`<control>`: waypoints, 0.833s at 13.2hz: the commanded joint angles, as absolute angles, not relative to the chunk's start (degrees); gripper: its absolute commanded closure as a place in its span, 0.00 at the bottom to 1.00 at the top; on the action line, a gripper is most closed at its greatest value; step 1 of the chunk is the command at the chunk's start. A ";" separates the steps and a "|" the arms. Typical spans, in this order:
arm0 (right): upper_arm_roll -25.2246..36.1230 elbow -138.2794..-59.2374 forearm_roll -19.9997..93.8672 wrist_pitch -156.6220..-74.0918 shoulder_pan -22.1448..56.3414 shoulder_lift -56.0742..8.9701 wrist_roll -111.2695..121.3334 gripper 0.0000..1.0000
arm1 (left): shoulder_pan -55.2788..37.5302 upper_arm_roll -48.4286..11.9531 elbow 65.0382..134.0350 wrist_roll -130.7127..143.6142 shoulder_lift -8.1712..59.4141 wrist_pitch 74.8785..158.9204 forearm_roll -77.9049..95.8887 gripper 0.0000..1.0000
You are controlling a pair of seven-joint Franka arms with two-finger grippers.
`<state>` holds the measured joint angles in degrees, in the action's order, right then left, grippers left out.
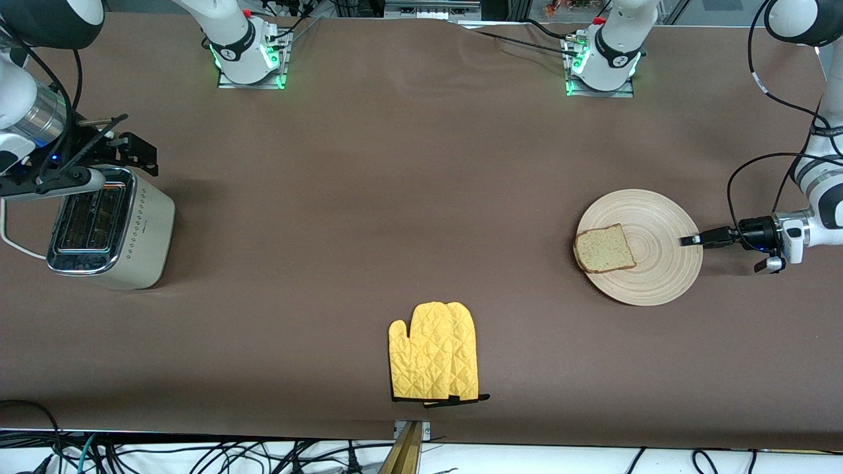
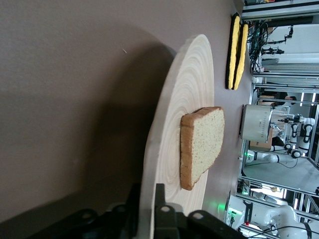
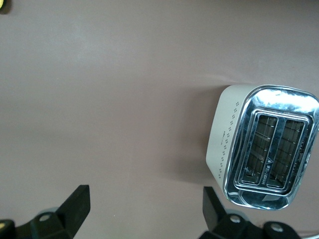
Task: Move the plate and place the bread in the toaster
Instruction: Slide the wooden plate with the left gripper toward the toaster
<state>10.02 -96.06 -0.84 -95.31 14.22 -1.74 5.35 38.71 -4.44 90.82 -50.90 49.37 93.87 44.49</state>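
The light-wood plate (image 1: pixel 658 270) lies toward the left arm's end of the table. The bread (image 1: pixel 604 249) lies flat on it, near the rim that faces the table's middle. My left gripper (image 1: pixel 691 240) is shut on the plate's rim at the edge away from the bread. In the left wrist view its gripper (image 2: pixel 147 199) has one finger above and one below the plate (image 2: pixel 184 109), with the bread (image 2: pixel 202 144) farther along. The cream toaster (image 1: pixel 112 230) stands at the right arm's end, slots empty. My right gripper (image 1: pixel 135 155) is open and empty, above the table beside the toaster (image 3: pixel 264 149).
A yellow quilted oven mitt (image 1: pixel 433 352) lies near the table's front edge, at mid-table. The toaster's white cord (image 1: pixel 13 243) runs off toward the table's end. The arms' bases (image 1: pixel 250 59) stand along the edge farthest from the front camera.
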 commanded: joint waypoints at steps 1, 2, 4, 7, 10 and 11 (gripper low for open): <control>9.84 -97.03 -0.35 -95.71 13.97 -0.70 6.15 0.00 | 38.06 -4.22 89.74 -50.36 49.75 93.78 43.68 0.98; 9.84 -97.03 -0.35 -95.71 13.97 -0.70 6.15 0.00 | 38.06 -4.22 89.74 -50.27 49.66 93.78 43.68 0.99; 9.84 -97.12 -0.35 -95.71 13.97 -0.70 6.15 0.00 | 37.97 -4.39 89.65 -50.71 49.57 93.61 43.68 0.99; 9.84 -97.12 -0.35 -95.71 13.97 -0.70 6.15 0.00 | 37.71 -8.16 89.65 -52.82 49.48 91.23 44.21 1.00; 9.84 -97.12 -0.35 -95.71 13.97 -0.70 6.15 0.00 | 36.40 -12.65 89.74 -51.77 49.57 91.23 44.38 1.00; 9.84 -97.12 -0.35 -95.71 13.97 -0.70 6.15 0.00 | 33.78 -12.74 89.82 -51.85 49.57 91.23 44.56 1.00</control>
